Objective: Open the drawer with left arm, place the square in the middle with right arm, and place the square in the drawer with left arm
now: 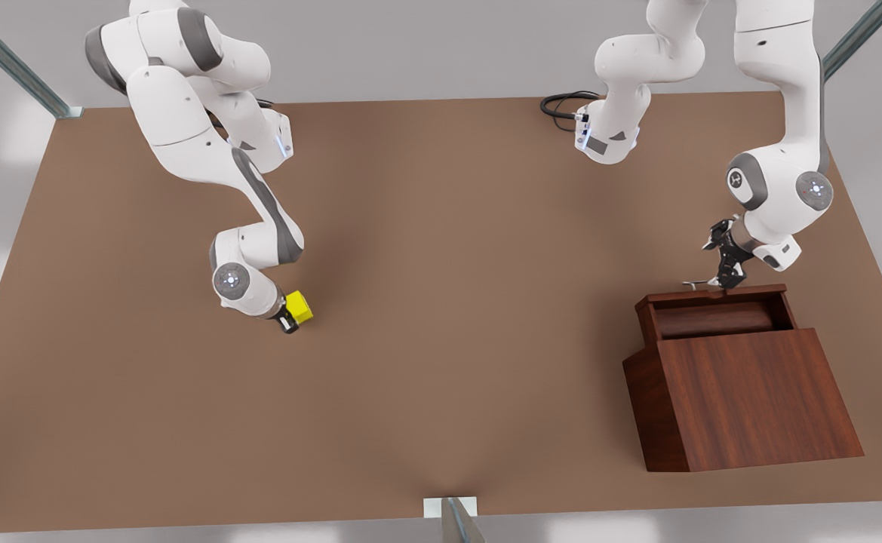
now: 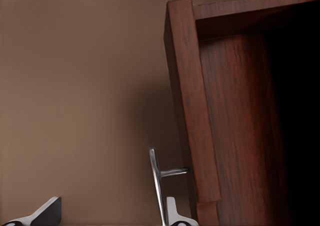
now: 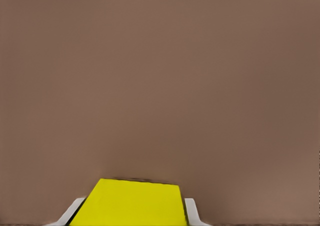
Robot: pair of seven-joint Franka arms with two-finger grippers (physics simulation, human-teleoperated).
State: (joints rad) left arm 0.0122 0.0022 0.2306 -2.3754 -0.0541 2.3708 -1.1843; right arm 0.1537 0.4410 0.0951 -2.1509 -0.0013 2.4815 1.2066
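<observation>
Yellow square point(image 1: 300, 307) sits clamped in right gripper point(image 1: 290, 317); left gripper point(image 1: 725, 279) open at drawer point(image 1: 712, 317) handle point(image 2: 159, 183).

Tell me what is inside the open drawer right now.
The drawer shows bare wood; no square in it. Its rear stays hidden under the cabinet. The square sits between the right gripper fingers. The left gripper, open, is at the handle.
</observation>
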